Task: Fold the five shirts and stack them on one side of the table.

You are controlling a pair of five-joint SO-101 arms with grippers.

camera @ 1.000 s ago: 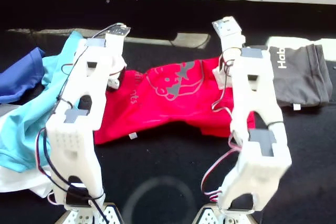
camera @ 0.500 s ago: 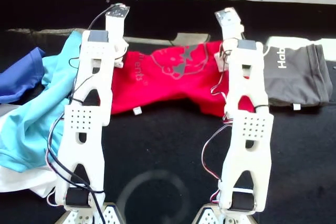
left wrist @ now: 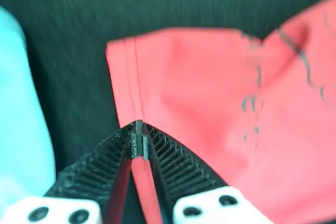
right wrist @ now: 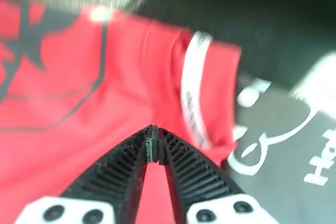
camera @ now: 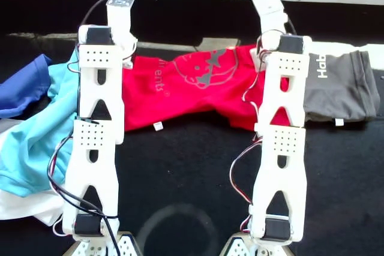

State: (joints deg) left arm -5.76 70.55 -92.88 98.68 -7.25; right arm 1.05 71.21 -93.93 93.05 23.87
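- A red shirt (camera: 192,94) is spread across the middle of the table (camera: 192,172), towards its far edge. Its printed front faces up and a small white tag is seen at its near hem.
- The left gripper (left wrist: 137,141) is set at the shirt's left end, and its fingers are closed. A strip of the red hem is pinched between them.
- The right gripper (right wrist: 153,149) is set at the shirt's right end, just beside the white-banded collar. Its fingers are brought together at the tips, and red cloth seems to be caught between them, though the blurred wrist view leaves this less than certain.
- Both arms are stretched out straight from the near edge of the table, one along each side of the red shirt.
- A grey shirt (camera: 342,88) is laid folded near the far right corner. It is marked with white lettering, and its left edge touches or is slightly overlapped by the red shirt.
- A light blue shirt (camera: 36,130) is heaped, unfolded, along the left edge, and the left arm passes over its inner side.
- A dark blue shirt (camera: 24,85) is bunched against the far side of the light blue one at the left edge.
- A white shirt (camera: 24,205) is seen under the light blue one, near the near left corner.
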